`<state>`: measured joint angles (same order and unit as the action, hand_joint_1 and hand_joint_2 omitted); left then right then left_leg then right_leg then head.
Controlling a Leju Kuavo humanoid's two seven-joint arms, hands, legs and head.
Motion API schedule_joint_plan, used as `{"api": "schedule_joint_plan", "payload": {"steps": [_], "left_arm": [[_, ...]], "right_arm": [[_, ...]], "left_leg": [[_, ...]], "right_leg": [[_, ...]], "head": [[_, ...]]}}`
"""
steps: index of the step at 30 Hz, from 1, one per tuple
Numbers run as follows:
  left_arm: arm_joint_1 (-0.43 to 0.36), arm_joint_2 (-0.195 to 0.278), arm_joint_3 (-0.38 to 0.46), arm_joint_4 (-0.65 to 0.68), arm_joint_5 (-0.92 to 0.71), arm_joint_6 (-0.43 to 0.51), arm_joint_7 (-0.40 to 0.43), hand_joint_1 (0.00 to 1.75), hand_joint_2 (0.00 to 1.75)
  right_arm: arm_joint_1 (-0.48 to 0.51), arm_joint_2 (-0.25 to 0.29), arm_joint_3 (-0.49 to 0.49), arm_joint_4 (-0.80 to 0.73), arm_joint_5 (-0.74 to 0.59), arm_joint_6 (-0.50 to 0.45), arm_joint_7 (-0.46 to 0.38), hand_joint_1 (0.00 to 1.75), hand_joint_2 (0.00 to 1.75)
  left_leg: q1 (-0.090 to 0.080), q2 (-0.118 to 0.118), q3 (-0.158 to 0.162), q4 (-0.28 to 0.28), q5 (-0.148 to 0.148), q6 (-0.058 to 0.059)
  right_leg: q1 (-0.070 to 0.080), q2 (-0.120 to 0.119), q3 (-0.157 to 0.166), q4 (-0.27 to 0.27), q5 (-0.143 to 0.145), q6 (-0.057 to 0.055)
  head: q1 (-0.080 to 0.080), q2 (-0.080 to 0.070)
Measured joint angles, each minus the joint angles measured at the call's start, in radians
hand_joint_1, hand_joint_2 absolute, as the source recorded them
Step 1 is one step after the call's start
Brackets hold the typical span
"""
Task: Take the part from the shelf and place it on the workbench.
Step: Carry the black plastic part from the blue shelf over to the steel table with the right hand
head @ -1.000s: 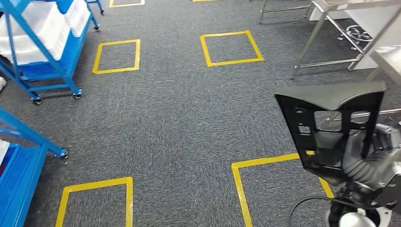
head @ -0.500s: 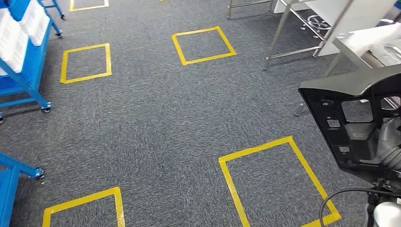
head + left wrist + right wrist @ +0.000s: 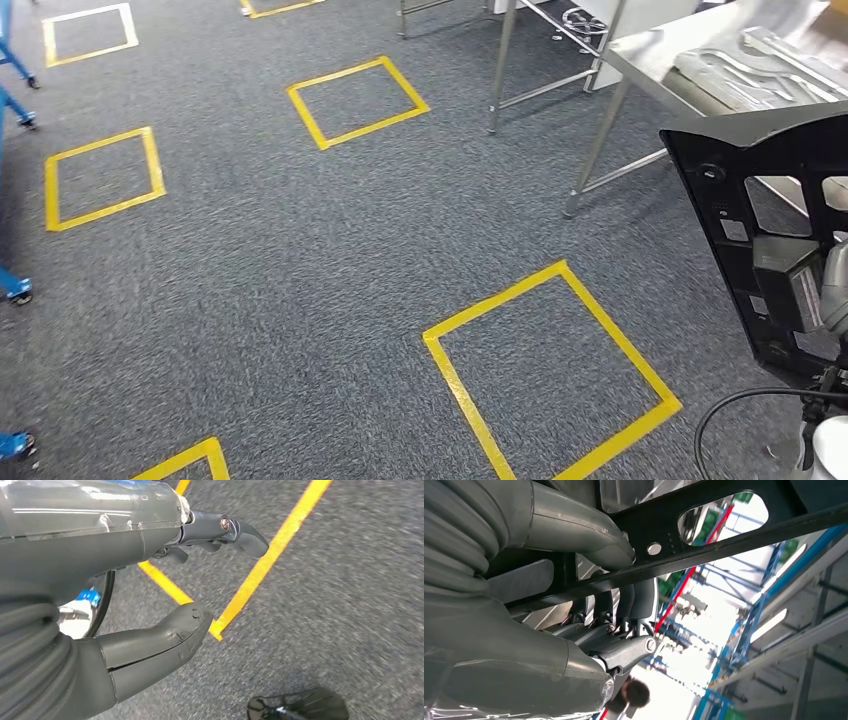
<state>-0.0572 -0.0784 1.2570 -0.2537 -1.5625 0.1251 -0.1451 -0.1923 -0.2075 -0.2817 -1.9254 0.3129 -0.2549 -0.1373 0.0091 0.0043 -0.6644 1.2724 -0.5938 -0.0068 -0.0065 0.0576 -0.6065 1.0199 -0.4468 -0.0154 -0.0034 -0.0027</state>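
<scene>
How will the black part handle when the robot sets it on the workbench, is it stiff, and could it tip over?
The black part looks like rigid moulded plastic: it keeps its shape upright in the right hand. Its cut-outs suggest it is light for its size. Thin and tall, it would probably tip if stood on edge on the workbench.

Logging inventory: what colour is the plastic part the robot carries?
Black, seen best in the head view: the perforated plastic part held by the right hand.

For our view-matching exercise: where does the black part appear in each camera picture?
Head view: black part at the right edge, upright, near the workbench.
Left wrist view: not in it.
Right wrist view: its bars cross the picture, gripped by the right hand.
Shared landmark: the part's cut-out windows.
</scene>
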Motion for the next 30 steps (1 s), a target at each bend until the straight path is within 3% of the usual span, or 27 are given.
{"api": "schedule_joint_plan", "payload": {"steps": [1,3,5,7,9,11,13,14,15,16,18,20,22,23,25,27,28,29,30], "left_arm": [[0.0,0.0,0.0,0.0,0.0,0.0,0.0,0.0,1.75],[-0.001,0.001,0.0,0.0,0.0,0.0,0.0,0.0,1.75],[-0.001,0.001,0.0,0.0,0.0,0.001,0.001,0.0,1.75],[-0.004,0.001,0.0,0.0,0.0,0.001,0.001,0.0,1.75],[-0.006,0.001,0.0,0.0,0.0,0.0,0.0,0.0,1.75],[-0.005,0.001,0.0,0.0,0.001,-0.004,-0.004,0.0,1.75],[-0.002,0.001,0.0,0.0,0.002,-0.009,-0.005,0.0,1.75],[-0.001,0.001,0.0,0.0,0.002,-0.011,-0.005,0.0,1.75],[-0.001,0.001,0.0,0.0,0.002,-0.012,-0.005,0.0,1.75],[-0.001,0.001,0.0,0.0,0.003,-0.013,-0.005,0.0,1.75],[-0.001,0.0,0.0,0.0,0.003,-0.014,-0.005,0.0,1.75],[-0.002,0.0,0.0,0.0,0.005,-0.015,-0.005,0.0,1.75],[-0.005,0.0,0.0,0.0,0.008,-0.017,-0.004,0.0,1.75],[-0.006,0.0,0.001,0.0,0.009,-0.017,-0.004,0.0,1.75],[-0.007,0.0,0.001,0.0,0.01,-0.018,-0.004,0.0,1.75],[-0.004,0.0,0.001,0.0,0.011,-0.019,-0.002,0.0,1.75],[-0.002,0.0,0.001,0.0,0.012,-0.02,-0.001,0.0,1.75],[0.001,0.0,0.001,0.0,0.012,-0.021,0.0,0.0,1.75],[0.002,0.0,0.001,0.0,0.013,-0.022,0.001,0.0,1.75]], "right_arm": [[0.0,0.0,0.0,0.0,0.0,0.0,0.0,1.75,1.75],[0.0,0.0,0.0,0.001,0.0,0.001,0.0,1.75,1.75],[0.001,0.0,-0.001,0.002,0.0,0.001,0.0,1.75,1.75],[0.005,-0.001,-0.002,0.002,0.001,0.001,0.0,1.75,1.75],[0.005,-0.005,-0.004,0.002,0.003,0.001,0.0,1.75,1.75],[0.003,-0.007,-0.006,0.003,0.006,0.001,-0.001,1.75,1.75],[0.006,-0.008,-0.006,0.006,0.01,0.001,-0.001,1.75,1.75],[0.01,-0.008,-0.006,0.008,0.012,0.001,-0.001,1.75,1.75],[0.012,-0.008,-0.006,0.01,0.013,0.001,-0.001,1.75,1.75],[0.013,-0.009,-0.006,0.01,0.015,0.001,-0.001,1.75,1.75],[0.011,-0.016,-0.007,0.01,0.021,0.004,0.0,1.75,1.75],[0.008,-0.024,-0.009,0.01,0.028,0.008,0.003,1.75,1.75],[0.006,-0.033,-0.01,0.009,0.032,0.012,0.009,1.75,1.75],[0.006,-0.037,-0.011,0.007,0.034,0.015,0.011,1.75,1.75],[0.001,-0.044,-0.012,0.003,0.041,0.021,0.013,1.75,1.75],[-0.003,-0.045,-0.012,0.002,0.05,0.026,0.013,1.75,1.75],[0.0,-0.045,-0.011,0.002,0.055,0.027,0.014,1.75,1.75],[0.003,-0.045,-0.01,0.002,0.059,0.027,0.014,1.75,1.75],[0.007,-0.045,-0.01,0.002,0.062,0.028,0.014,1.75,1.75]], "left_leg": [[0.0,-0.009,0.022,-0.062,0.043,0.003],[0.002,-0.052,0.073,-0.187,0.101,0.009],[0.001,-0.075,0.093,-0.233,0.109,0.013],[0.0,-0.056,0.099,-0.245,0.115,0.022],[0.001,-0.033,0.108,-0.263,0.122,0.036],[0.0,-0.009,0.114,-0.275,0.125,0.045],[-0.002,0.016,0.116,-0.275,0.122,0.046],[-0.003,0.028,0.118,-0.275,0.119,0.045],[-0.002,0.04,0.121,-0.275,0.116,0.043],[-0.002,0.052,0.126,-0.275,0.112,0.041],[-0.005,0.073,0.139,-0.274,0.1,0.032],[-0.01,0.091,0.149,-0.274,0.09,0.021],[-0.012,0.112,0.159,-0.276,0.082,0.01],[-0.01,0.109,0.163,-0.272,0.075,0.004],[-0.006,0.067,0.142,-0.211,0.039,-0.004],[-0.003,0.017,0.065,-0.071,-0.014,-0.008],[-0.002,0.008,0.022,-0.004,-0.031,-0.008],[-0.002,0.005,-0.009,0.033,-0.027,-0.008],[-0.003,0.003,-0.023,0.031,-0.003,-0.006]], "right_leg": [[0.0,0.015,0.001,0.003,-0.002,0.001],[-0.001,0.042,-0.002,0.011,-0.006,0.008],[-0.005,0.065,-0.008,0.013,-0.004,0.02],[-0.011,0.083,-0.012,0.009,0.0,0.035],[-0.008,0.046,-0.025,0.034,-0.017,0.044],[-0.006,-0.02,-0.073,0.131,-0.068,0.05],[-0.009,-0.047,-0.135,0.247,-0.11,0.055],[-0.01,-0.052,-0.149,0.269,-0.108,0.056],[-0.011,-0.056,-0.142,0.251,-0.087,0.057],[-0.012,-0.064,-0.114,0.197,-0.053,0.057],[-0.005,-0.109,-0.041,0.06,0.001,0.051],[0.006,-0.133,-0.009,-0.001,0.01,0.04],[0.009,-0.109,-0.007,-0.003,0.005,0.029],[0.006,-0.098,-0.002,-0.005,0.004,0.023],[0.0,-0.075,0.01,-0.012,0.0,0.011],[0.001,-0.052,0.018,-0.013,-0.005,0.0],[0.003,-0.039,0.021,-0.013,-0.007,-0.003],[0.004,-0.024,0.025,-0.013,-0.01,-0.004],[0.005,-0.009,0.03,-0.012,-0.014,-0.004]], "head": [[0.0,0.0],[0.001,0.0],[0.001,0.0],[0.0,0.0],[0.004,0.0],[0.01,0.0],[0.013,0.0],[0.013,0.0],[0.013,0.0],[0.013,0.0],[0.014,0.0],[0.015,0.0],[0.014,0.0],[0.014,0.0],[0.012,0.0],[0.009,0.0],[0.008,0.0],[0.008,0.0],[0.008,0.0]]}}
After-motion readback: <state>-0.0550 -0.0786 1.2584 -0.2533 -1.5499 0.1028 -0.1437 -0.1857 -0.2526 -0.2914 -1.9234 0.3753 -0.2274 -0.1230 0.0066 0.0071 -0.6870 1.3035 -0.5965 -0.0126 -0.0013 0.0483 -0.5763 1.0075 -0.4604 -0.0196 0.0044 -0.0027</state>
